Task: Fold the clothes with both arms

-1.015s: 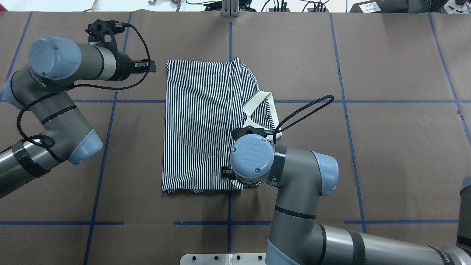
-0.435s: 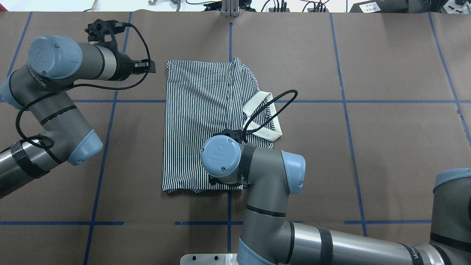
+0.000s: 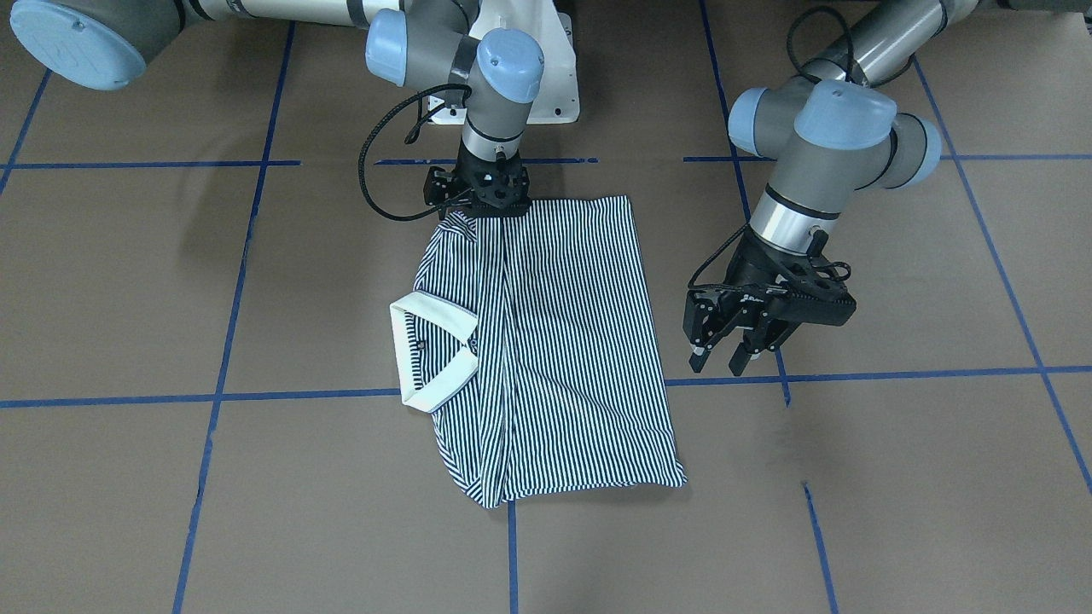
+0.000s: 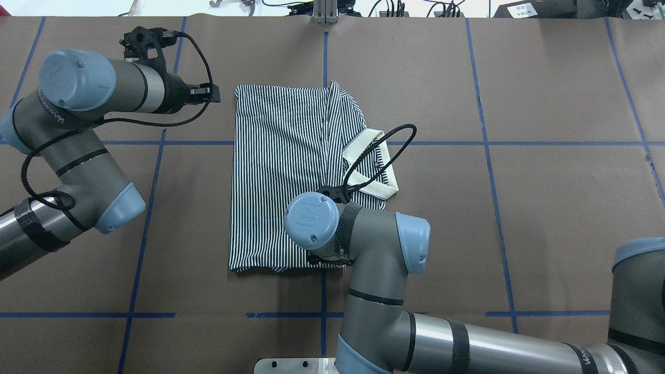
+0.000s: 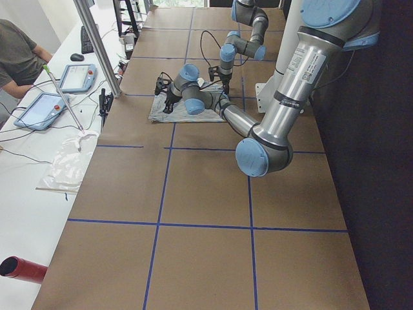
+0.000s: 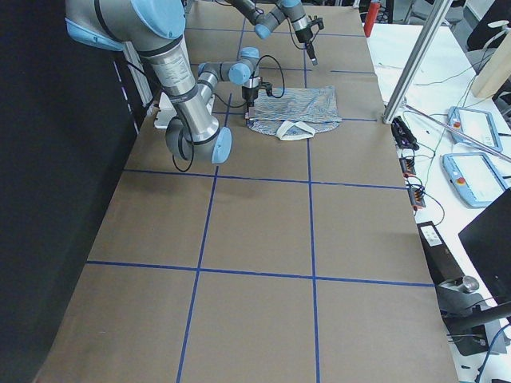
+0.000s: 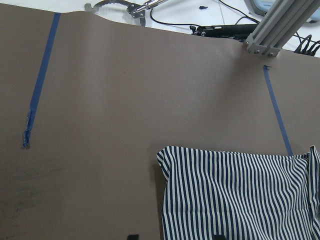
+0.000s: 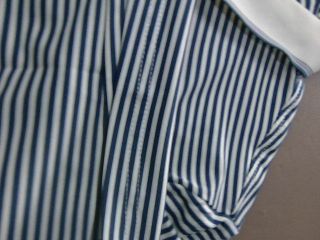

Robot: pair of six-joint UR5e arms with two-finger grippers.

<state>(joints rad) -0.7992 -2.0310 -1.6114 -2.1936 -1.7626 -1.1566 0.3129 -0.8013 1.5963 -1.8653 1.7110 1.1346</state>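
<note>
The striped polo shirt lies folded flat in a rectangle at the table's middle, its cream collar sticking out on the robot's right side. It also shows in the front view. My left gripper is open and empty, hovering just off the shirt's far left corner. My right gripper is down at the shirt's near edge. Its fingers are hidden under the wrist, and the right wrist view shows only striped fabric close up, so I cannot tell whether it grips.
The table is brown paper with a blue tape grid. An aluminium post stands at the far edge. The white pedestal base is at the near edge. The right arm's black cable loops over the collar.
My right arm has moved left along the shirt's near edge, and its cable now swings over the collar. The shirt and my left arm have not moved.
</note>
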